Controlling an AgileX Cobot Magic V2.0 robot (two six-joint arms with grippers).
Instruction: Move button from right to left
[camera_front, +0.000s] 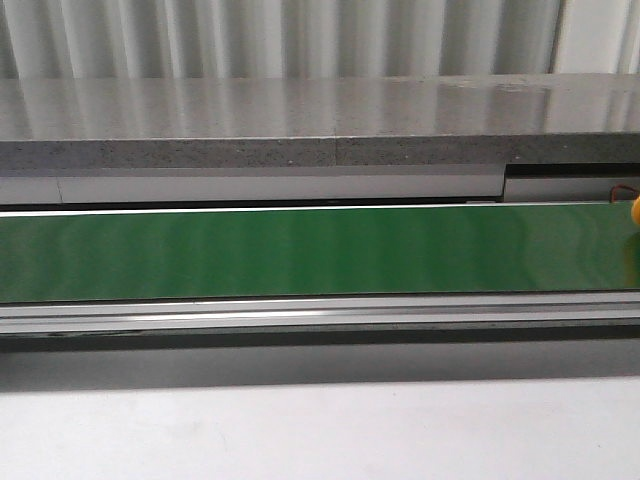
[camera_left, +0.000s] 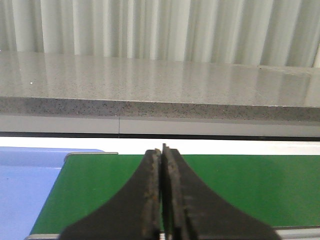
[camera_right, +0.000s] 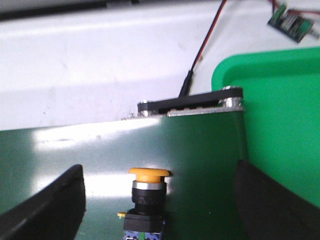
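While the button (camera_right: 148, 197) lies on its side near the green belt's (camera_front: 300, 250) right end, right tool (camera_right: 160, 200) spread wide around it, untouching, left tool (camera_left: 162, 192) closed, empty, above the belt's left end.

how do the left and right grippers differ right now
The left gripper is shut with its fingers pressed together; the right gripper is open wide. Nothing sits between the left gripper's fingers, while the button lies on its side, seen between the right gripper's, touching neither. Both have dark fingers and hang over the green belt.
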